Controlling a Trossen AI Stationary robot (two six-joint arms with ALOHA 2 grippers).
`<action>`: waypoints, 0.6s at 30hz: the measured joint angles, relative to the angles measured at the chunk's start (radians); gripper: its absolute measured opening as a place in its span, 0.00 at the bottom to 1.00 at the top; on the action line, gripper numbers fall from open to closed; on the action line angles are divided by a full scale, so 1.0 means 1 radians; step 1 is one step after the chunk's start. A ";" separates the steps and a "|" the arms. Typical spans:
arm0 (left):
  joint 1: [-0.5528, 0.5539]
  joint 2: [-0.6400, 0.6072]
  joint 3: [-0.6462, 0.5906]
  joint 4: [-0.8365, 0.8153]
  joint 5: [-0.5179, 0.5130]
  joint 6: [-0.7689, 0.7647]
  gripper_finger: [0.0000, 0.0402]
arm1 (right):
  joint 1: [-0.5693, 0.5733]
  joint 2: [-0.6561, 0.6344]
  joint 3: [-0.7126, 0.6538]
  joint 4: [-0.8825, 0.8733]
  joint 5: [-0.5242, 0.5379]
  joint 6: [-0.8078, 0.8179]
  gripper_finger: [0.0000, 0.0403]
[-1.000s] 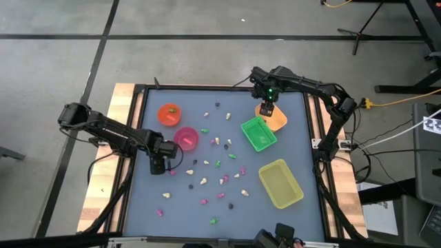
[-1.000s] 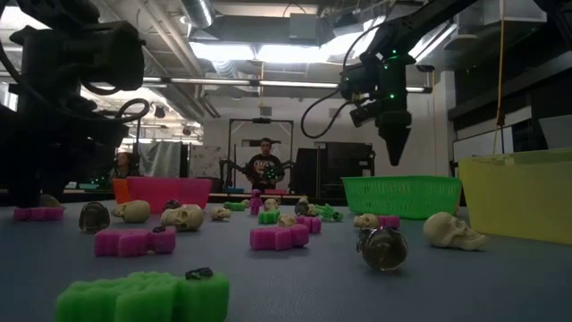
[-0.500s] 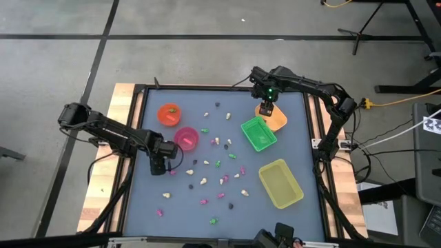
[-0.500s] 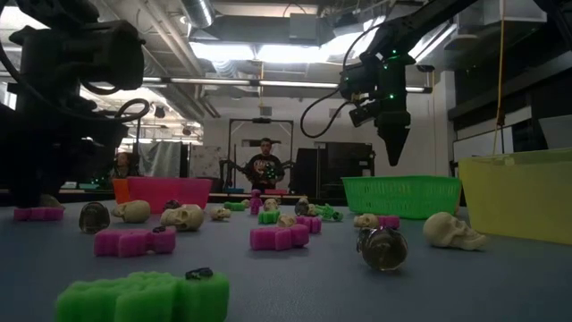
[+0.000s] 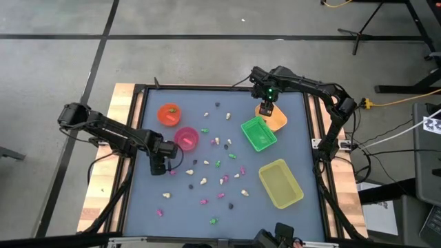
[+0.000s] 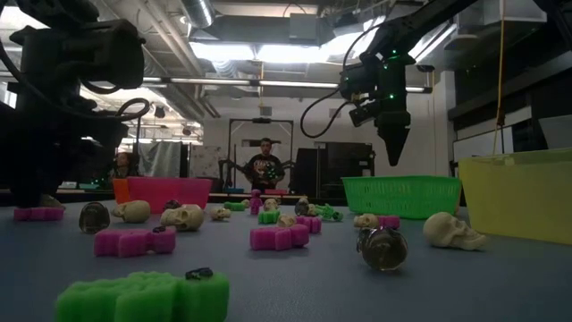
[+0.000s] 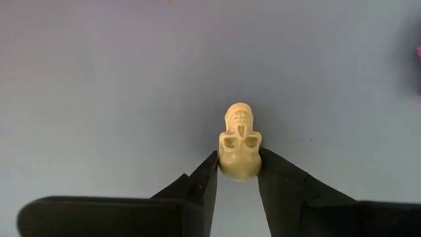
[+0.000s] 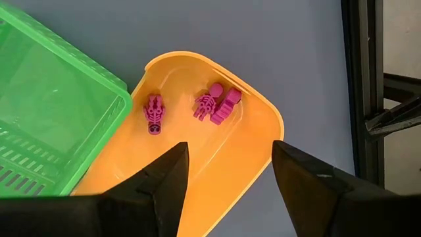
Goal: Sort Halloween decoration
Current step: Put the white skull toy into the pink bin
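Small pink, green, cream and dark Halloween trinkets (image 5: 217,164) lie scattered over the middle of the blue-grey table. My left gripper (image 5: 160,167) points down at the table's left side, shut on a cream skull (image 7: 240,141) that lies face up on the table. My right gripper (image 5: 267,109) hangs open at the far right, above the orange tray (image 8: 217,151). Three pink trinkets (image 8: 154,113) lie on the tray's floor. In the low view the right gripper (image 6: 393,152) hangs well clear of the table. My left gripper pinches the skull's two sides (image 7: 223,158) at its crown end between the two fingertips (image 7: 204,178). The fingers come from above, pointing down. The skull lies on the table surface, face up, its jaw pointing away from the fingers.
A green tray (image 5: 259,133) stands beside the orange one and a yellow tray (image 5: 280,182) nearer the front right. An orange cup (image 5: 168,114) and a pink cup (image 5: 186,138) stand at the far left, close to my left arm. A person stands in the room behind.
My left gripper's fingers have closed in on the cream skull while the arm kept its place. The skull stays on the table.
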 joint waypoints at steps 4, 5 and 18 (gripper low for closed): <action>0.000 0.000 0.000 0.000 0.000 0.000 0.21 | 0.000 0.000 0.000 0.000 0.000 0.000 0.54; 0.000 0.000 0.000 0.000 0.000 0.000 0.21 | 0.000 0.000 0.000 0.000 0.000 0.000 0.54; 0.001 0.003 0.099 -0.016 -0.010 -0.001 0.21 | 0.000 0.000 0.000 0.000 0.000 0.000 0.54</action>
